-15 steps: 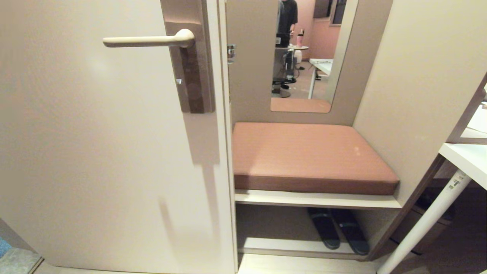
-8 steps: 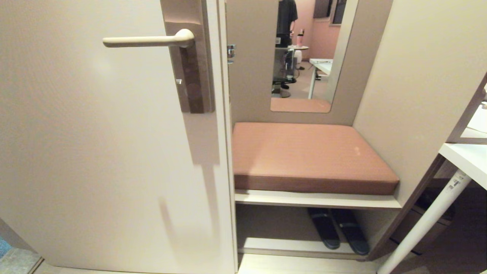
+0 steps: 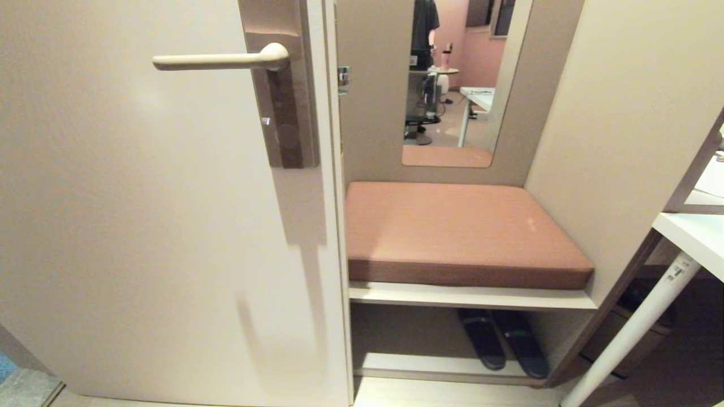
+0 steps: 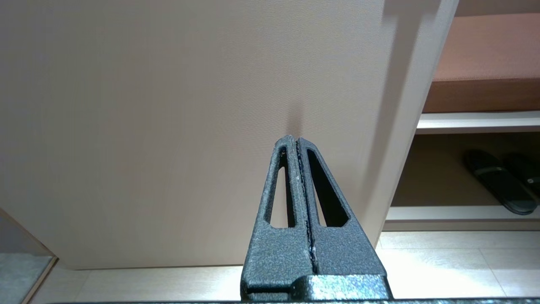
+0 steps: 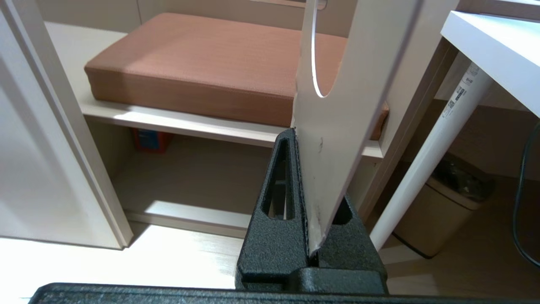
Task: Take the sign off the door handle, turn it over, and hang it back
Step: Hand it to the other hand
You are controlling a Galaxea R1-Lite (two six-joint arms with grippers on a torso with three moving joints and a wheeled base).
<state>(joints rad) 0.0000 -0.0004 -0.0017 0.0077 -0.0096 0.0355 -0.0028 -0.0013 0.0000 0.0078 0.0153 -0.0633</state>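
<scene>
In the right hand (image 5: pixel 297 141), pinched flat by its solid end: the sign (image 5: pixel 346 84). Gripped that way, by judgement, to leave the oval hole free and pointing outward for threading over a lever. Pale face toward the wrist camera, no print legible, so cannot tell which side faces out. Hangs off the door altogether, low in front of the cushion (image 5: pixel 202 63), outside the head view.

At eleven o'clock in the head view: the door handle (image 3: pixel 220 59), level on its brown backplate (image 3: pixel 288 113), bare along its whole length, nothing hooked on. Removal done, then; rehanging not yet, and whether turned over cannot be judged.

Below, close before the plain door (image 4: pixel 168 105): the left hand (image 4: pixel 297 141), pressed fully together on nothing, parked out of the way as a spare.

At three o'clock of the handle: a mirror (image 3: pixel 452 113), with part of a person (image 3: pixel 425 22) reflected. At five o'clock, under the seat shelf: slippers (image 3: pixel 503 345). At three o'clock of the frame: a white counter (image 3: pixel 696 232) on a slanted leg (image 3: pixel 633 333).

Counted: one sign, one handle, two hands, one cushion, one mirror, two slippers.
</scene>
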